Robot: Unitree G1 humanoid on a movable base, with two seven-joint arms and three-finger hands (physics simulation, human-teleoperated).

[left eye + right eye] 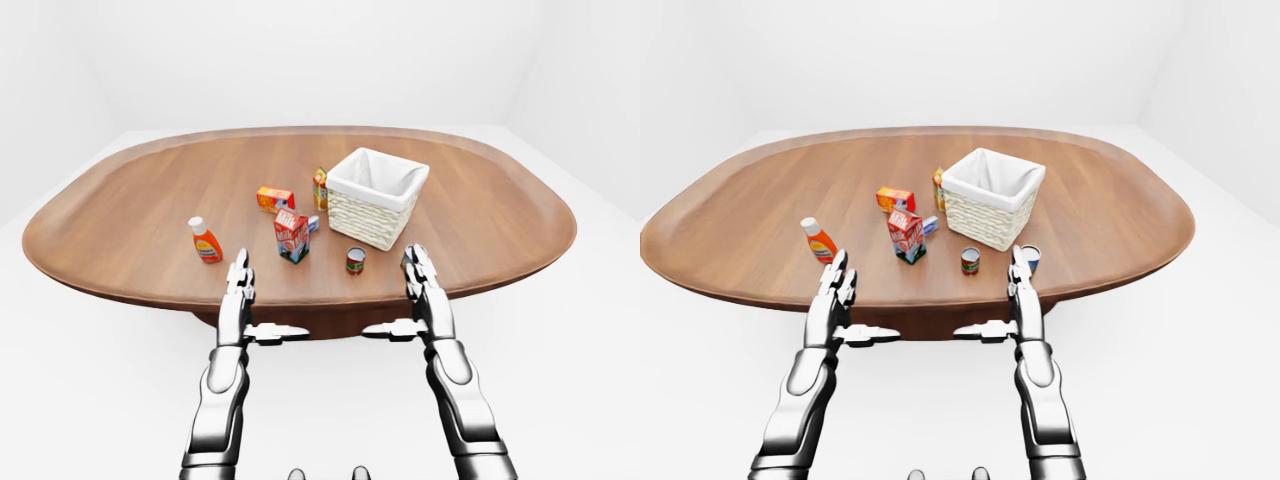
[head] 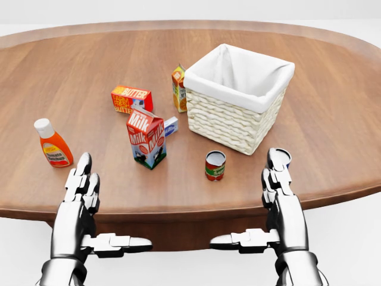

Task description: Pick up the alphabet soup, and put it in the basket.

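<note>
The tomato sauce can (image 2: 215, 165) stands upright on the table (image 2: 333, 119), up and to the left of the right hand (image 2: 280, 179) in the head view, clearly nearer to it than to the left hand (image 2: 81, 185). The basket (image 2: 238, 104) sits just beyond the can. Both hands reach forward over the table's near edge, fingers straight, thumbs splayed inward, holding nothing.

soup can (image 2: 215, 165) beside basket (image 2: 229, 122), milk carton (image 2: 146, 137)

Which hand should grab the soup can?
Right, probably. The alphabet soup stands nearer the right hand than the left hand, and the basket is on that side.
</note>
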